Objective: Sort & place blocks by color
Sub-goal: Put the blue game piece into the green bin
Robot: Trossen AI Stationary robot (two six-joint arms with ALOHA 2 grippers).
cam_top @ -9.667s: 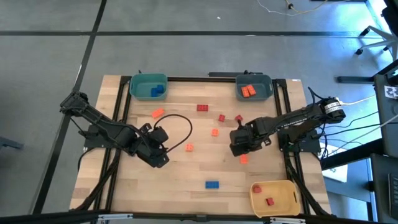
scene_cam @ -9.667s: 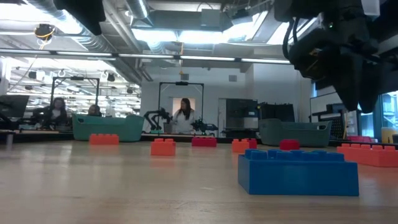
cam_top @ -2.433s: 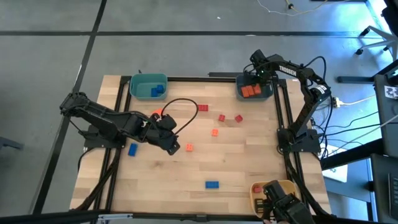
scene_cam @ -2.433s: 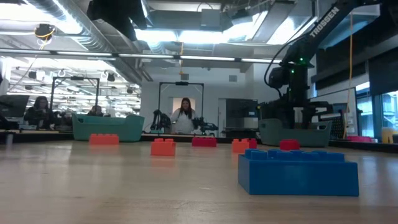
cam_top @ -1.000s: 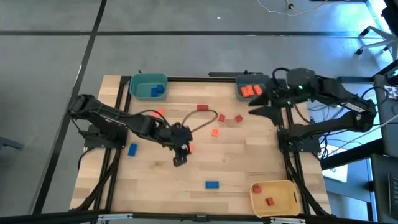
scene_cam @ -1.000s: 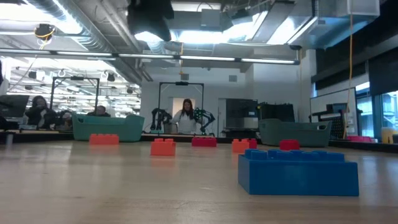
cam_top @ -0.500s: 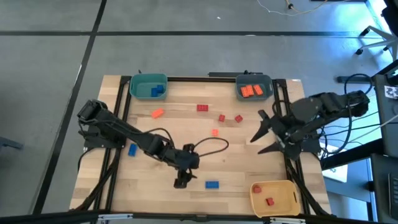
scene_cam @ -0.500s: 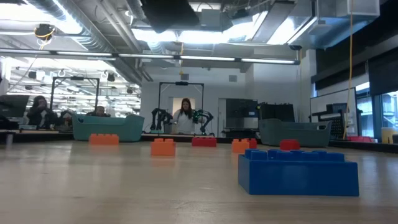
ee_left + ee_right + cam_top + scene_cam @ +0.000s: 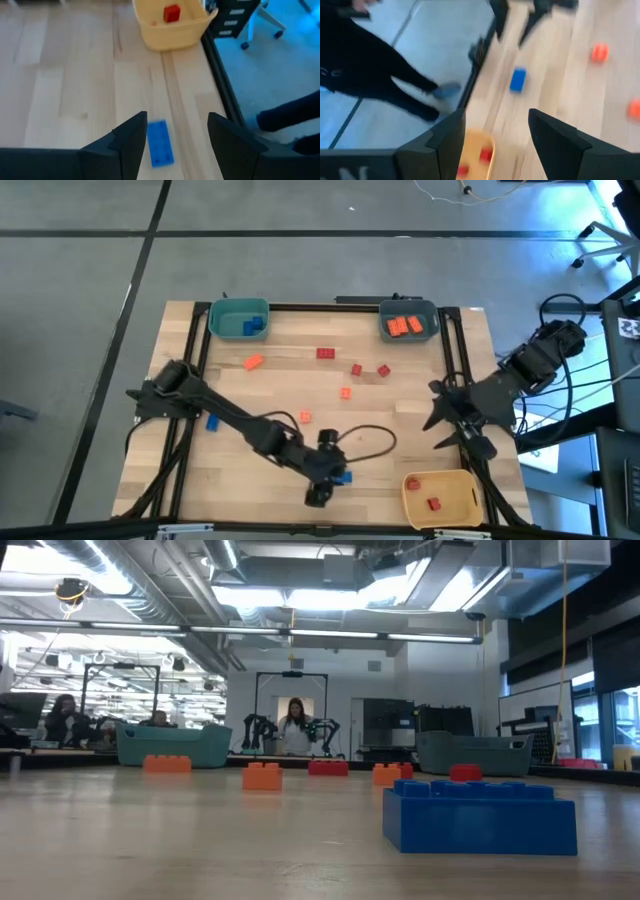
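Note:
My left gripper is open above a blue block near the table's near edge. Its fingers are well above the block, which lies flat on the table. My right gripper is open and holds nothing, over the table's right side. Orange blocks and red blocks lie loose mid-table. Another blue block lies at the left. Neither gripper shows in the low view.
A teal bin at the far left holds blue blocks. A grey-blue bin at the far right holds orange ones. A yellow bin at the near right holds red ones. A black cable trails from the left arm. A person's legs stand beside the table.
My left gripper has moved from mid-table toward the near edge and to the right, ending over the blue block, and has stayed open. My right gripper has risen well above the table and shifted a little to the right, opening wider. One orange block has moved from the table into the grey-blue bin.

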